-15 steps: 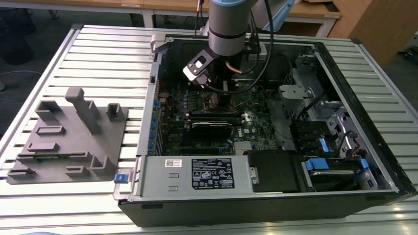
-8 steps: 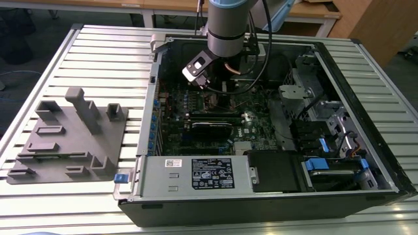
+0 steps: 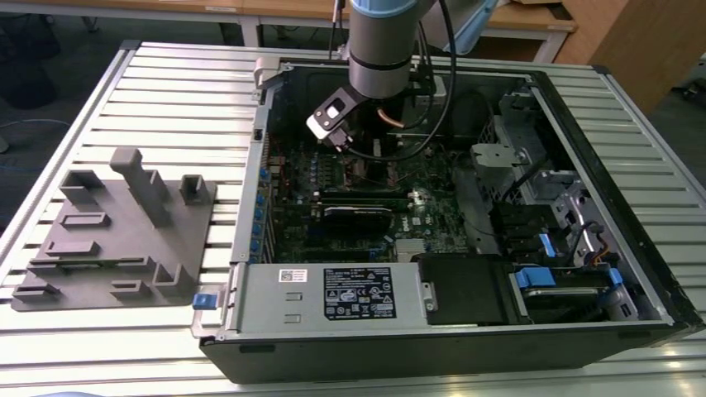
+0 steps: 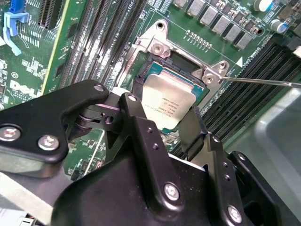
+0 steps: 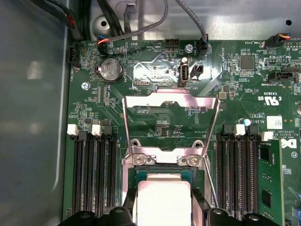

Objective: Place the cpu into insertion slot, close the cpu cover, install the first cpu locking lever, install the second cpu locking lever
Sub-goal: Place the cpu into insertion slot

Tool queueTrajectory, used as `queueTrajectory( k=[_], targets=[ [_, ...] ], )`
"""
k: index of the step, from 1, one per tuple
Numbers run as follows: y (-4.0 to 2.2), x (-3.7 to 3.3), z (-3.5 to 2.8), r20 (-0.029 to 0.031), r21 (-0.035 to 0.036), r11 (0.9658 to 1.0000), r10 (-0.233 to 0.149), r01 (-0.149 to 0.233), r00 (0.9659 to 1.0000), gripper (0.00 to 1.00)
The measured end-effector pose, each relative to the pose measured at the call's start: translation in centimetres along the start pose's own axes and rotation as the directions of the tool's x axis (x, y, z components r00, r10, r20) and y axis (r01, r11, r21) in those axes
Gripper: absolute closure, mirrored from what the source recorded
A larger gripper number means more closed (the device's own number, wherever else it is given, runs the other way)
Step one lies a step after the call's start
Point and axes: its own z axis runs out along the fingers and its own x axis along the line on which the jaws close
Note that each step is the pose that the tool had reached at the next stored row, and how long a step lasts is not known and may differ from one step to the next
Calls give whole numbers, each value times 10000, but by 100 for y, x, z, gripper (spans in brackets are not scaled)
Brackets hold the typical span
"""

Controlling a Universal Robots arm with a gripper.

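Note:
The cpu [image 4: 169,96], a small square chip with a dull silver top, hangs just over the insertion slot [image 4: 181,66], whose dark centre and teal edge show beyond it. My gripper [image 4: 164,107] is shut on the cpu, one black finger [image 4: 134,106] against each of two opposite edges. In the first wrist view the cpu [image 5: 162,197] sits between the fingertips [image 5: 129,209] of the gripper [image 5: 163,211] above the slot [image 5: 141,176]. The cpu cover [image 5: 169,98] stands raised open behind the slot. A thin locking lever [image 4: 263,81] sticks out sideways, unlatched. In the exterior view the gripper [image 3: 362,157] reaches down into the case.
Long black memory slots [image 5: 91,174] flank the socket on both sides. Cables [image 3: 436,124] hang beside the arm. The case walls [image 3: 256,165], a power supply [image 3: 331,294] and drive bays [image 3: 551,207] ring the board. A grey fixture tray [image 3: 111,231] lies on the table at the exterior view's left.

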Motion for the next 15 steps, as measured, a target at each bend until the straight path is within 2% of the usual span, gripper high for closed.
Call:
queueTrajectory(
  k=[15],
  targets=[
    [-16,-1,14,0,-2,10000,30,-30,10000,46]
  ],
)
